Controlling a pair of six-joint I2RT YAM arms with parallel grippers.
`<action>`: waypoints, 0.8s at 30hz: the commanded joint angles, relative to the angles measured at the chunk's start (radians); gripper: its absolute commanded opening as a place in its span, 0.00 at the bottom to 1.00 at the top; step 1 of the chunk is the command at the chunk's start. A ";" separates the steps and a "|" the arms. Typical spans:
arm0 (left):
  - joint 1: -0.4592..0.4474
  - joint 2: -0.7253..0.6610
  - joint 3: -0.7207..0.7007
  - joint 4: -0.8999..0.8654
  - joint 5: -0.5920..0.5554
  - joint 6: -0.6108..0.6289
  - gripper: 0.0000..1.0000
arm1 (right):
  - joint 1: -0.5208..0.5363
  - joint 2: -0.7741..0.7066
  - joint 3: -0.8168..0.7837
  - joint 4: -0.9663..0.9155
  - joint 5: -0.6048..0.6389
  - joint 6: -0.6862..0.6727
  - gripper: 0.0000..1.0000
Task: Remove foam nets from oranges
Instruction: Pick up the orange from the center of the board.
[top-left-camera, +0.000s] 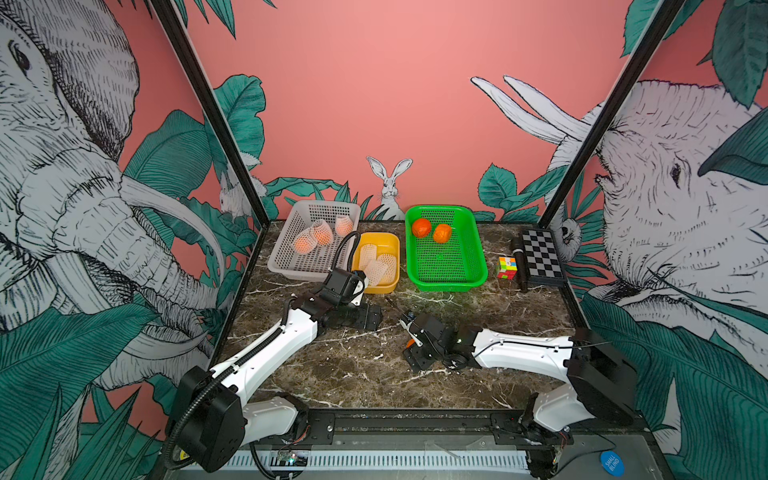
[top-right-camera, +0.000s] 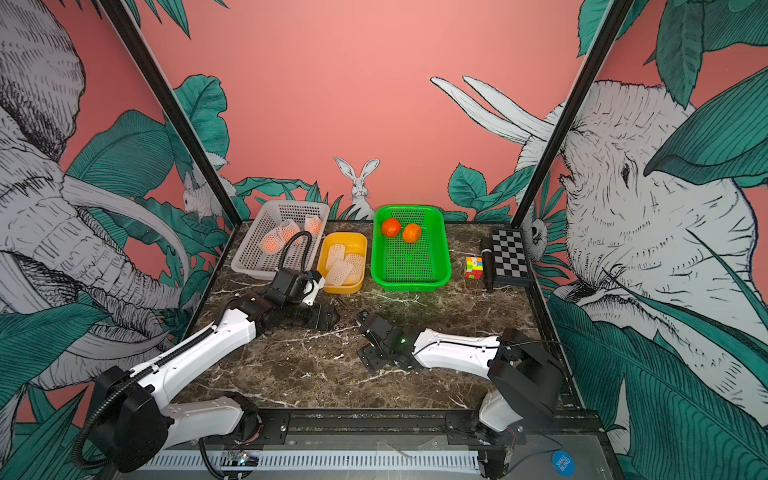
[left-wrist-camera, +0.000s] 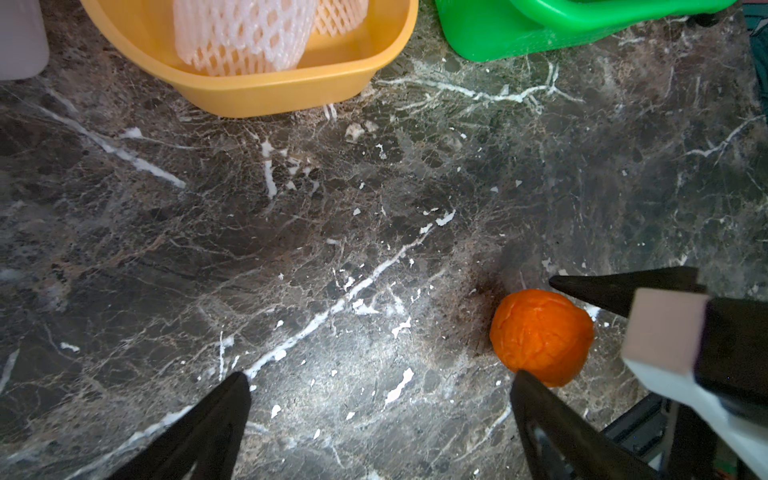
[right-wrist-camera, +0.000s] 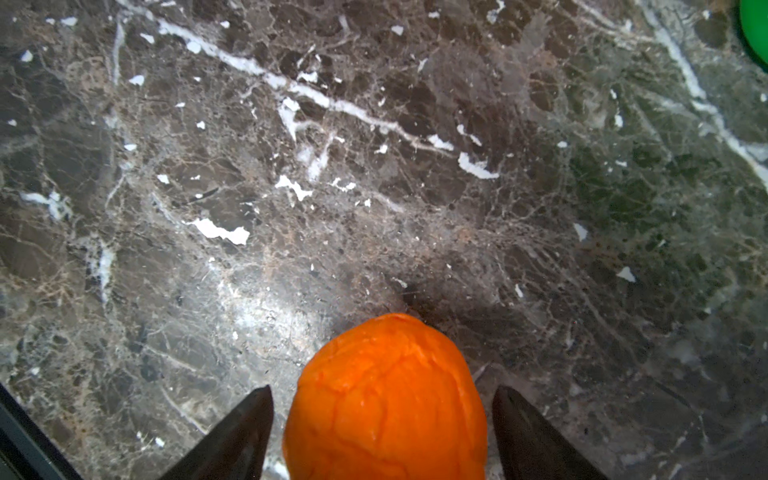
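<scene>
Lower centre, right wrist view: orange (right-wrist-camera: 386, 409) sat ungripped between tips of my wide right hand (right-wrist-camera: 383, 390); left hand (left-wrist-camera: 380, 375) gaped empty.

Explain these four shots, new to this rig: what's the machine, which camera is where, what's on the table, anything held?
Two white robot arms each end in a black two-finger gripper. Both top views look down on the marble table; the other two come from wrist cameras. At the back stand a white basket with three netted oranges, a yellow tub of empty foam nets, and a green basket with two bare oranges. A puzzle cube and checkerboard sit aside. The left gripper is open and empty. The right gripper is open astride a bare orange on the table, gaps either side; nothing is held.
</scene>
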 joint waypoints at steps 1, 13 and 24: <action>0.013 -0.003 -0.008 0.013 0.004 -0.009 0.99 | 0.008 0.004 -0.015 0.025 0.010 -0.009 0.80; 0.029 -0.003 -0.008 0.032 0.012 -0.021 0.99 | 0.011 0.052 -0.007 0.021 0.038 -0.019 0.78; 0.045 -0.007 0.044 0.021 0.000 -0.031 0.99 | -0.011 -0.160 0.018 -0.129 0.057 0.000 0.63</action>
